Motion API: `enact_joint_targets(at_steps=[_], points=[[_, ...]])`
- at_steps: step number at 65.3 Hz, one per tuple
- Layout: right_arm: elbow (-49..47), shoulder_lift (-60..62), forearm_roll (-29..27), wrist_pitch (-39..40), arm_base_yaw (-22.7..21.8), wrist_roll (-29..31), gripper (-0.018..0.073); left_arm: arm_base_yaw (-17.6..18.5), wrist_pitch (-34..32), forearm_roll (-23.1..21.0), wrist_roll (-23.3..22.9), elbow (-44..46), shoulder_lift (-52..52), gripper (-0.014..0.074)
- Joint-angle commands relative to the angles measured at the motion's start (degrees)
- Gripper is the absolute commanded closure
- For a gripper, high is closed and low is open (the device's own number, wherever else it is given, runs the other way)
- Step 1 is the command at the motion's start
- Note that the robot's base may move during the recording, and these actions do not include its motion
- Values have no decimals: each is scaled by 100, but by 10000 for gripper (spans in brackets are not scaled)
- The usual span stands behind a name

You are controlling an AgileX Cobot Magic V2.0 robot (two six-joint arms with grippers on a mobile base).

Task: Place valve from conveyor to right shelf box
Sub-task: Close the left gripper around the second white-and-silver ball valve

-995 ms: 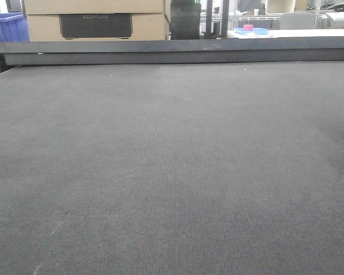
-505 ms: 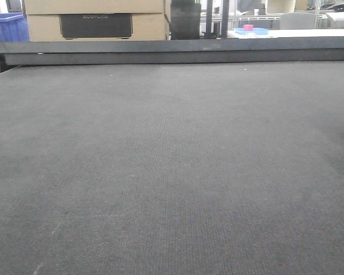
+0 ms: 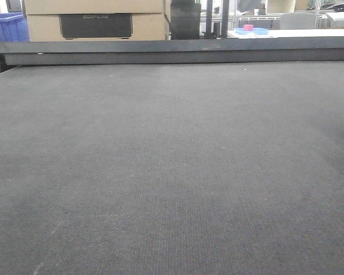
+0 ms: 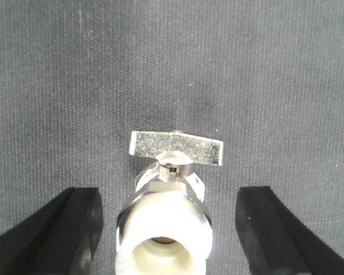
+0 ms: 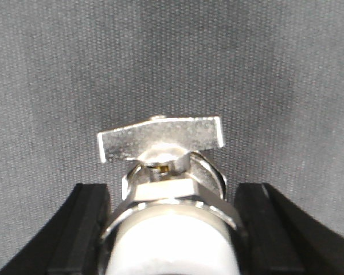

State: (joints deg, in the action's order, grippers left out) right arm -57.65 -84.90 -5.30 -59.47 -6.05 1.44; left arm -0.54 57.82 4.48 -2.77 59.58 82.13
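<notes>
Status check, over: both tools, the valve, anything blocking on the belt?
Left tool open, straddling a valve over the conveyor, gaps both sides. Right tool looks shut on a second valve. No obstruction seen on the belt.

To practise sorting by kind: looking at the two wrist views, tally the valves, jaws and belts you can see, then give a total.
Valves: 2 (left valve, right valve, taking each view to show its own)
Jaws: 4 (two flanking each valve)
Belt: 1
Total: 7
</notes>
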Motion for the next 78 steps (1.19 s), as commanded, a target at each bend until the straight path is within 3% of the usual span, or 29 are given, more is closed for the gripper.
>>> enact_joint_targets(at_steps=[1, 18, 26, 43, 51, 78], points=[[26, -11, 144, 94, -8, 5, 727, 25, -3, 30, -55, -36, -1, 206], [26, -11, 144, 106, -8, 5, 727, 25, -369, 83, -65, -364, -1, 208], [26, -11, 144, 65, -8, 5, 727, 25, -353, 83, -65, -364, -1, 258], [-29, 4, 144, -49, -8, 5, 727, 25, -54, 32, -65, -364, -1, 532], [-267, 139, 144, -242, -8, 5, 727, 25, -20, 32, -53, -364, -1, 705], [-888, 931, -120, -481, -8, 5, 727, 25, 230, -263, -30, 559, -527, 707]])
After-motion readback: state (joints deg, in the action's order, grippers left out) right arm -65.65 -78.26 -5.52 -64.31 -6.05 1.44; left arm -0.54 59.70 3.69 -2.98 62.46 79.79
